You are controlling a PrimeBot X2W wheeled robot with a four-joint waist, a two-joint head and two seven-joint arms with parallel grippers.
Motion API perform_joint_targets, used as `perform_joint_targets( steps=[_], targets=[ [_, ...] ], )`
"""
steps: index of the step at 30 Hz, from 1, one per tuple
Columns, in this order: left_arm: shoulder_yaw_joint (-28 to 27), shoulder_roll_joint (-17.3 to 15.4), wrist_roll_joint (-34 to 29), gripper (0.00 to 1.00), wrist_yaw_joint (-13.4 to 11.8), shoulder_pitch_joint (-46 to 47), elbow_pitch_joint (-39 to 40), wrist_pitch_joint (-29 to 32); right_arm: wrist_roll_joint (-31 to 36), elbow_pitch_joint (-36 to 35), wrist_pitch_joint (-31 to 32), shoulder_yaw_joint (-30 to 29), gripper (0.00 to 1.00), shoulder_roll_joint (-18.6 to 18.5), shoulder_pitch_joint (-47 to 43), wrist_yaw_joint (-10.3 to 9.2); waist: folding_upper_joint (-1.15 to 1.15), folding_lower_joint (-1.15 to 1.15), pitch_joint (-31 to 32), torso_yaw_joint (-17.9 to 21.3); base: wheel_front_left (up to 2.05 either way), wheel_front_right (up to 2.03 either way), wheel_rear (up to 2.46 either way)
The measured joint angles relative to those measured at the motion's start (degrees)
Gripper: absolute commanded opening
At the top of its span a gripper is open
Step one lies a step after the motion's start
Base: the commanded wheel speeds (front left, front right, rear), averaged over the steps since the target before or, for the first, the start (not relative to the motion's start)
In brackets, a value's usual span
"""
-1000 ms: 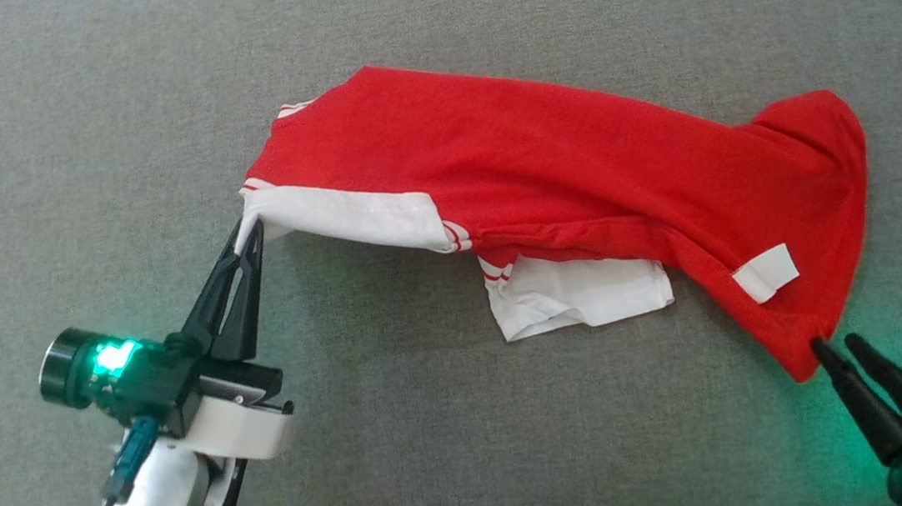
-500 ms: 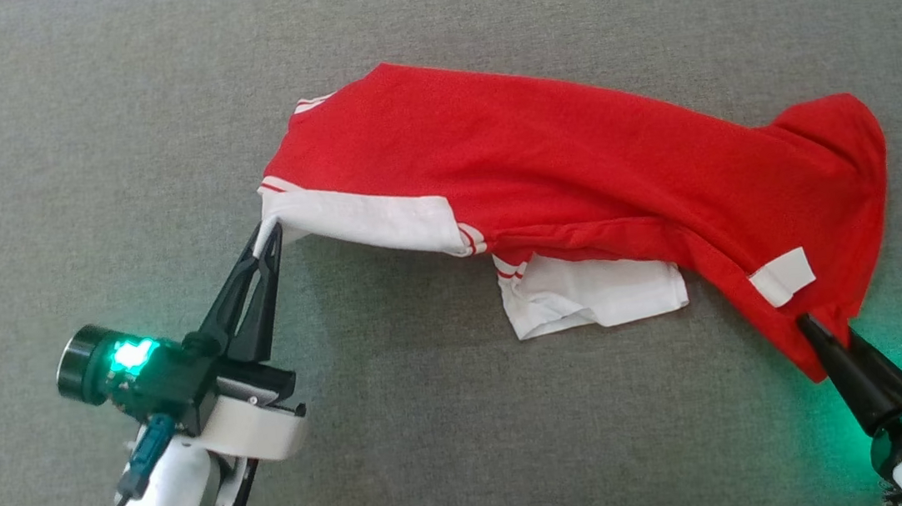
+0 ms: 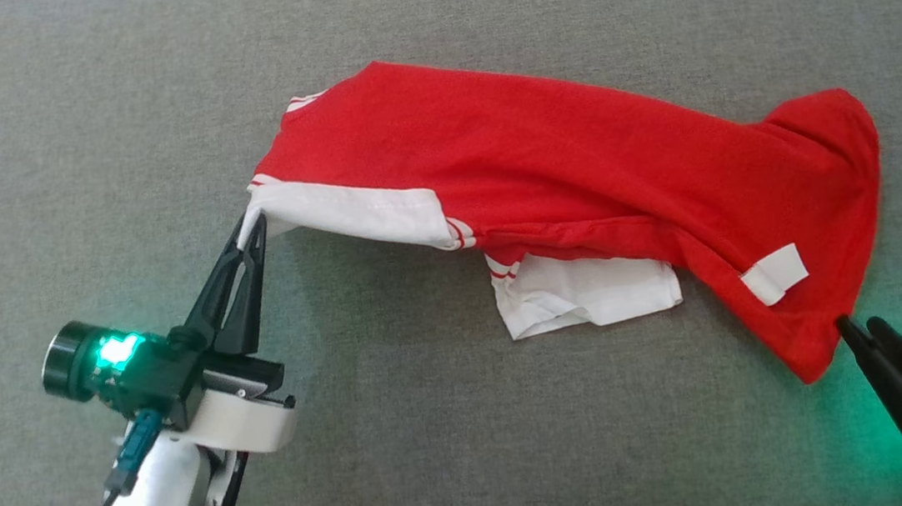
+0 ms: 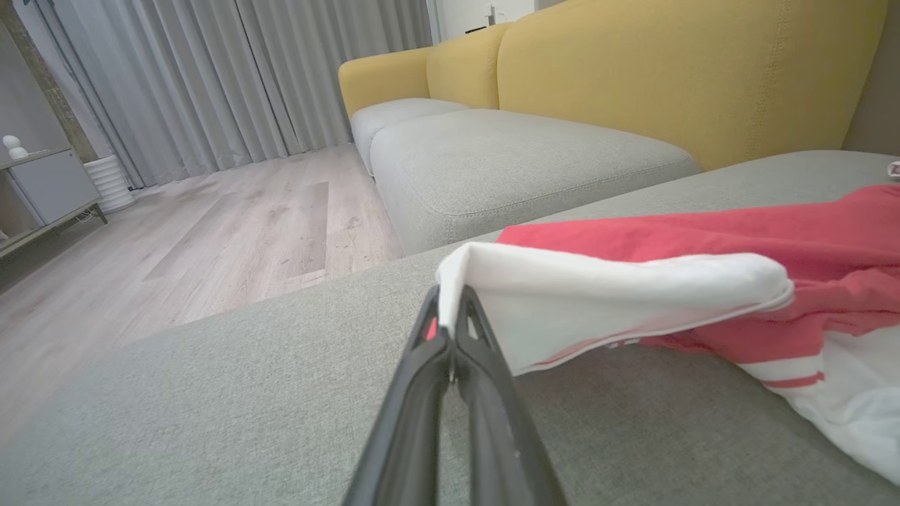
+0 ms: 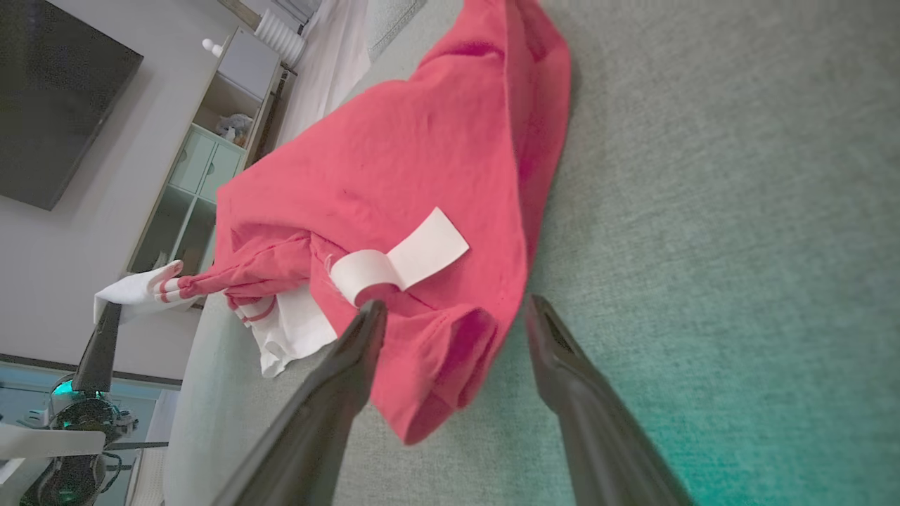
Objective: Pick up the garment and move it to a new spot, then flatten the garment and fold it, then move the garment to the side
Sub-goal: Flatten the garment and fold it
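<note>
Our L hand (image 3: 251, 226) is clamped on the white sleeve (image 3: 346, 214) of the garment (image 3: 575, 156); our R hand (image 5: 455, 306) is spread apart w/ its tips just beside the red hem (image 5: 450, 351).

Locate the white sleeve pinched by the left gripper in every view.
Head view: white sleeve left of centre, running right from the left gripper.
Left wrist view: centre to right, just above the fingertips.
Right wrist view: far left, small.
Shared landmark: the left gripper shut on the sleeve's end.
</note>
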State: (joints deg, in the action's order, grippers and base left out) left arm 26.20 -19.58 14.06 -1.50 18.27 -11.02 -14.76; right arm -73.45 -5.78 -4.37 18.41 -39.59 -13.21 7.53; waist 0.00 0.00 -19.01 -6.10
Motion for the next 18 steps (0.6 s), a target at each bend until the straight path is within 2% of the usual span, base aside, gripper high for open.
perform_joint_targets(
  steps=[5,15,17,18],
  targets=[
    [-0.1,0.6,-0.3,0.0,0.5,0.0,0.0,0.0,0.1,-0.6,0.4,1.1,1.0,-0.3,1.2,0.0,0.0,0.0,-0.4,0.1,0.0,0.0,0.0],
    [-0.6,1.1,-0.8,0.0,1.5,0.1,-0.6,0.0,0.9,3.3,0.9,3.9,1.0,0.1,5.4,0.0,0.0,0.0,-1.1,-1.0,0.0,0.0,0.0],
    [-0.6,1.2,-1.0,0.0,1.6,0.1,-0.7,0.0,0.9,3.6,0.9,4.0,0.92,0.1,5.5,0.0,0.0,0.0,-1.1,-1.1,0.0,0.0,0.0],
    [-0.6,1.3,-1.1,0.0,1.6,0.1,-0.8,0.0,0.9,3.6,0.9,4.1,0.78,0.1,5.6,0.0,0.0,0.0,-1.2,-1.2,0.0,0.0,0.0]
  ],
)
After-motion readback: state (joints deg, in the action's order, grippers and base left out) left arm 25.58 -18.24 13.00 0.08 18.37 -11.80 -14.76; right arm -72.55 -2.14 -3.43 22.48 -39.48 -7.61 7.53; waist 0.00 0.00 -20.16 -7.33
